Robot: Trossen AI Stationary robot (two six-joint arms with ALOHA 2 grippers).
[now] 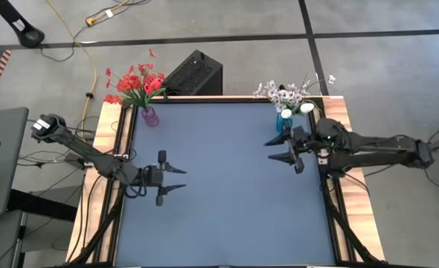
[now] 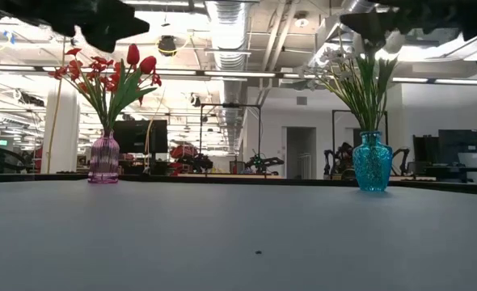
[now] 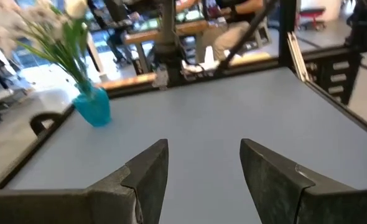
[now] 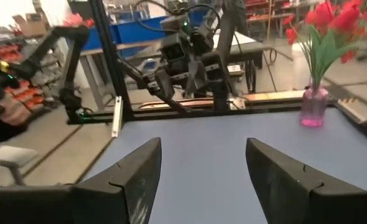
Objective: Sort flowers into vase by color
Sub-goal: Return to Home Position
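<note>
The red flowers (image 1: pixel 134 80) stand with their stalks in a pink vase (image 1: pixel 150 116) at the table's far left corner; the low view shows the red flowers (image 2: pixel 109 73) and the pink vase (image 2: pixel 103 158). The white flowers (image 1: pixel 288 94) stand in a teal vase (image 1: pixel 283 119) at the far right; the low view shows the white flowers (image 2: pixel 360 77) and the teal vase (image 2: pixel 373 162). My left gripper (image 1: pixel 176 179) hovers open over the table's left middle. My right gripper (image 1: pixel 273 150) hovers open just near the teal vase. Neither holds anything.
A blue table top (image 1: pixel 227 186) framed by wooden rails (image 1: pixel 353 216) lies bare between the arms. A black box (image 1: pixel 193 74) sits beyond the far edge. In the right wrist view my left arm (image 4: pixel 183 56) shows across the table.
</note>
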